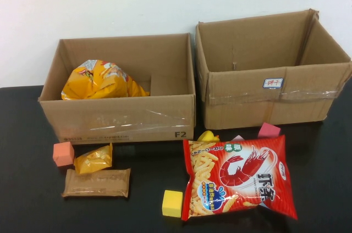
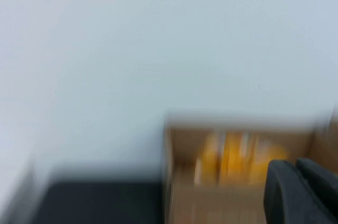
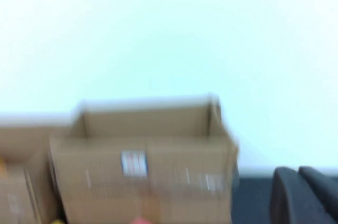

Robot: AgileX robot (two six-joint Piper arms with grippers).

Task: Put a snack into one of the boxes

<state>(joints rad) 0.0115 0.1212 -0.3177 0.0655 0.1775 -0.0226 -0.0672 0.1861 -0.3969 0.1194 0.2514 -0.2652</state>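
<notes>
Neither arm shows in the high view. The left cardboard box (image 1: 118, 117) holds a yellow snack bag (image 1: 102, 81); the right box (image 1: 258, 106) looks empty. On the black table lie a red shrimp-chips bag (image 1: 239, 178), a small yellow packet (image 1: 93, 159) and a brown bar (image 1: 97, 183). My left gripper (image 2: 296, 165) is raised, its fingers together and empty, and faces the left box (image 2: 211, 203) with the yellow bag (image 2: 232, 158) inside. My right gripper (image 3: 298, 172), fingers together and empty, faces the right box (image 3: 142, 166).
A pink-orange cube (image 1: 63, 153) sits by the left box. A yellow cube (image 1: 172, 203) lies left of the red bag. A pink cube (image 1: 269, 130) and a yellow object (image 1: 208, 136) lie between the red bag and the boxes. A white wall stands behind.
</notes>
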